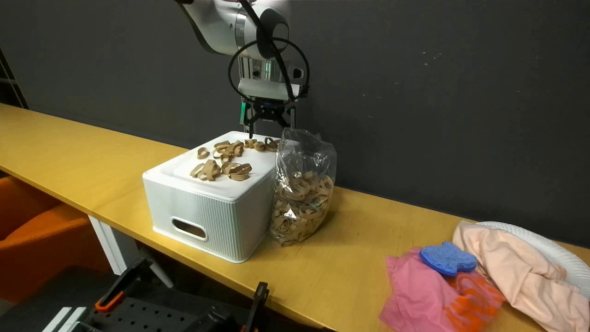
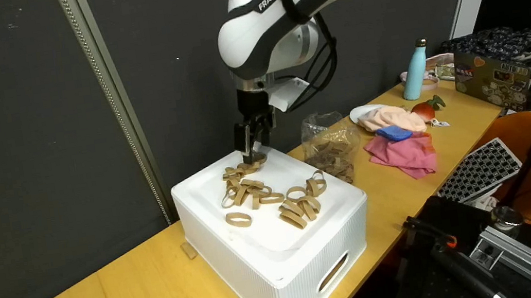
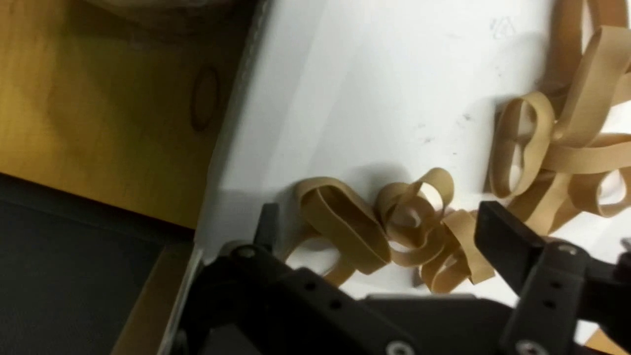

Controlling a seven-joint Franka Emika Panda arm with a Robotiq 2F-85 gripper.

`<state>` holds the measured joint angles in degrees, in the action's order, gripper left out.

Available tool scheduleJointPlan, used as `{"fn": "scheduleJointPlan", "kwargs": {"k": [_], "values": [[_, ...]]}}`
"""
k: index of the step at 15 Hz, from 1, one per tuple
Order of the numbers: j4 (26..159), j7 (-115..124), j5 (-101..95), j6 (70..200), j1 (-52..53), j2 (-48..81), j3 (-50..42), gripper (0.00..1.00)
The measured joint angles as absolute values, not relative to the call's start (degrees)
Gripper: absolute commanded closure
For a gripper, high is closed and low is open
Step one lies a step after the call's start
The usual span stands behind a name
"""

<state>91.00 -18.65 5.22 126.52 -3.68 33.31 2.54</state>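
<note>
Lower left of the frame, in an exterior view, I've got an orange seat [image 1: 37, 240] below the edge of the wooden table [image 1: 83, 157]. Left of ctr on that table sits a white box [image 1: 193, 216] w/ ribbed sides and an oval slot; tan loops [image 1: 209, 169] lie on top of it in loose clumps, w/ one slightly apart at the left. Upper ctr, my hand [image 1: 272, 129] points straight down over the box's far end, spread wide. Wrist view: fingers [image 3: 512, 246] stand either side of a small clump of loops, lower middle of that frame; can't tell if they touch any. Just beside the box, mid-frame, there's a clear plastic bag [image 1: 302, 203] abt half full of the same loops. Lower right: pink cloth [image 1: 410, 290] w/ an orange patch, blue sponge [image 1: 447, 259] on it, then peach cloth [image 1: 511, 258] partly over a white plate [image 1: 562, 253]. Upper right, in an exterior view: lt-blue bottle [image 2: 415, 73] & stickered carton [image 2: 492, 78].
</note>
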Motion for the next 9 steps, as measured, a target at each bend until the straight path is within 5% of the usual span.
{"fn": "scheduleJointPlan", "kwargs": {"k": [6,9], "values": [[86.24,-19.06,3.76,126.51,-2.55,37.22,3.41,0.0],[84.51,-19.22,3.7,126.41,-2.45,38.63,3.56,0.35]]}}
